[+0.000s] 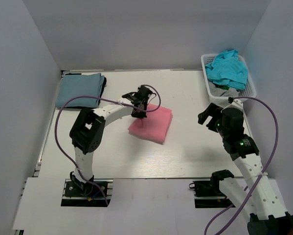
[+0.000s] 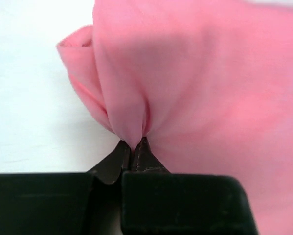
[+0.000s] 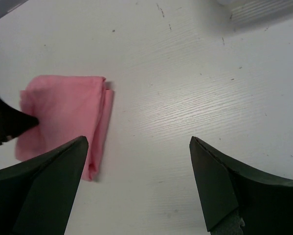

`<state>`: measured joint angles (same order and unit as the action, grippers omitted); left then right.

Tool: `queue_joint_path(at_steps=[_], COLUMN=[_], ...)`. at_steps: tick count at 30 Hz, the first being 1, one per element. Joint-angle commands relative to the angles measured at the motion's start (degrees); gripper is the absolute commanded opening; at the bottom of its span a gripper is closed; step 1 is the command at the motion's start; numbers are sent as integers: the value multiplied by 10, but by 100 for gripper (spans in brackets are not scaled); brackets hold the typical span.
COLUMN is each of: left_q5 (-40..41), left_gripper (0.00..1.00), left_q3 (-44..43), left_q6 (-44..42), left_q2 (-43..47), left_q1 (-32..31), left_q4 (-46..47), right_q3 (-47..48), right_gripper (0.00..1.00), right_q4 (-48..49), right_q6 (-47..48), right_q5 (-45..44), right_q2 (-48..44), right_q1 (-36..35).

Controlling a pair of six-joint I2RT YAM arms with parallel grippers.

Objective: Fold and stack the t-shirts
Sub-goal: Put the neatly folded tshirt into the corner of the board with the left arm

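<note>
You had the left gripper (image 2: 135, 147) pressed tightly together on the pink t-shirt (image 1: 153, 125). Its two jaws met on a small pinch of cloth at the middle of the left edge of that shirt, and the fabric rose in soft folds just above the tips. The pink t-shirt itself lay folded into a rough rectangle on the white table (image 1: 195, 152), a little turned, with its layered edges showing along one side. Your right gripper (image 3: 139, 140) hung to the right of the pink t-shirt, well apart from it. Its jaws stood wide and held nothing, with only bare table between them. To the left of the pink t-shirt and farther from the arms, a grey-blue t-shirt (image 1: 78, 89) lay folded flat, and a dark t-shirt (image 1: 103, 86) showed as a thin strip at its right edge, so it seemed to be underneath. To the right of the pink t-shirt, also farther back, stood a white basket (image 1: 253, 87). A teal t-shirt (image 1: 228, 68) was heaped loose on top of it, and a grey t-shirt (image 1: 222, 91) showed below the teal one.
</note>
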<state>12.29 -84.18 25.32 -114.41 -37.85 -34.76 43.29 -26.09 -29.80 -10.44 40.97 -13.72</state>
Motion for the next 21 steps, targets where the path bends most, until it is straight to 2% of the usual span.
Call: queue_joint_path(at_steps=[1, 6, 10, 17, 21], left_q5=[86, 92, 118, 103, 98], left_gripper=[0, 0, 0, 0, 0], left_q3=[-28, -42, -36, -74, -169], left_q6=[-116, -216, -272, -362, -367], left_q2=[111, 183, 203, 180, 125], left_q1=[12, 25, 50, 117, 176], left_q4=[12, 20, 31, 50, 2], right_q3=[-2, -7, -3, 34, 50], right_gripper=[90, 90, 90, 90, 90], right_q4=[-5, -2, 3, 7, 12], right_q6=[1, -6, -7, -10, -14], right_q5=[-39, -35, -26, -13, 10], right_q2=[-5, -5, -1, 37, 60], right_q1=[2, 2, 2, 2, 1])
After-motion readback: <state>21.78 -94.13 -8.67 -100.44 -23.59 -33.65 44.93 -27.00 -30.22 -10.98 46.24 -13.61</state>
